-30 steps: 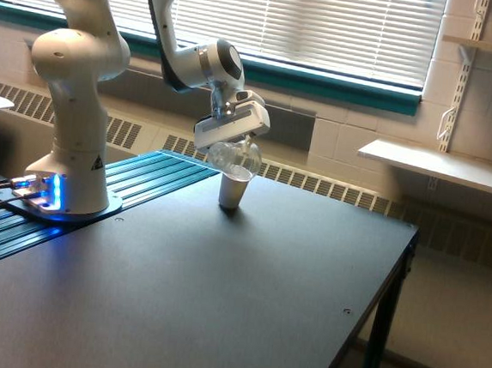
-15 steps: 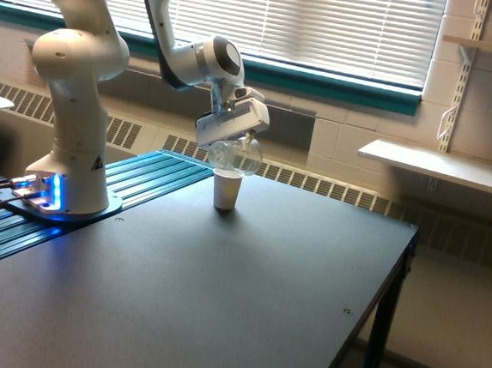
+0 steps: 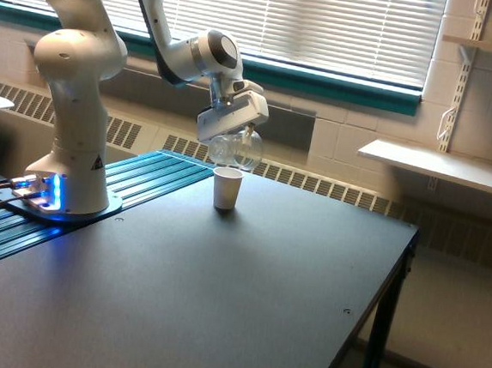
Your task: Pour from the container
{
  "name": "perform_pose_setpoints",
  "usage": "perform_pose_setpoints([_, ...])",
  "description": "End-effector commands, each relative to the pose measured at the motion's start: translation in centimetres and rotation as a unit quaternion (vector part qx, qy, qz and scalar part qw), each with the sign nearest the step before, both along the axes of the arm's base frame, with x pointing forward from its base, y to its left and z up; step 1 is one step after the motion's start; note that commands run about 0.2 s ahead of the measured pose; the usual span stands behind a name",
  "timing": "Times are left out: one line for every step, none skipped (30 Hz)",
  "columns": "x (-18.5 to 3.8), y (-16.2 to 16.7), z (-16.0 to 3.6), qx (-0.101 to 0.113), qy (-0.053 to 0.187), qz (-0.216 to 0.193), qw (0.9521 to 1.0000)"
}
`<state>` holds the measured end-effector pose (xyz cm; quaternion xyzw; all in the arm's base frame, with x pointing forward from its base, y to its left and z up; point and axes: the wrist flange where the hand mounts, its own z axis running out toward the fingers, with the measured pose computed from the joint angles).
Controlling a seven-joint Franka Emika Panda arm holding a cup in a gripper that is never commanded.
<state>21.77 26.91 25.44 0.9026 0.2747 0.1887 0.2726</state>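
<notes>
Container [image 3: 237, 150] clear, glossy; paper cup [image 3: 226, 188] matt white; table [image 3: 245, 287] dark, matt; gripper [image 3: 233, 131] smooth white plastic.

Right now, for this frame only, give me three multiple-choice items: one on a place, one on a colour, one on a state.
1. Where is the clear container relative to the paper cup?
A. Held just above the cup
B. Lying on the table beside it
C. On the wall shelf

2. What colour is the paper cup?
A. Red
B. White
C. Blue

3. How does the paper cup stand?
A. Tipped over
B. Upside down
C. Upright, mouth up

Answers:
1 A, the pincer holds the container in the air over the cup's rim, with a gap between them.
2 B, the cup's wall shows white against the dark table.
3 C, its open rim faces up and its base sits on the table.
</notes>
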Motion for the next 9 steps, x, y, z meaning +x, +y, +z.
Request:
perform_pose_setpoints([0.1, -0.7, 0.6, 0.002, -0.010, -0.008, 0.9999])
perform_pose_setpoints([0.1, -0.9, 0.6, 0.003, -0.012, -0.010, 0.9999])
perform_pose_setpoints([0.2, -1.1, 0.6, 0.004, -0.013, -0.014, 0.9998])
perform_pose_setpoints([0.2, -1.3, 0.6, 0.003, -0.013, -0.015, 0.9998])
perform_pose_setpoints([0.2, -1.4, 0.6, 0.000, -0.012, -0.015, 0.9998])
perform_pose_setpoints([0.1, -1.6, 0.5, -0.001, -0.013, -0.014, 0.9998])
perform_pose_setpoints([0.1, -1.9, 0.4, -0.004, -0.020, -0.017, 0.9996])
perform_pose_setpoints([0.1, -2.0, 0.4, -0.005, -0.023, -0.018, 0.9996])
perform_pose_setpoints([0.1, -2.1, 0.4, -0.005, -0.023, -0.018, 0.9996])
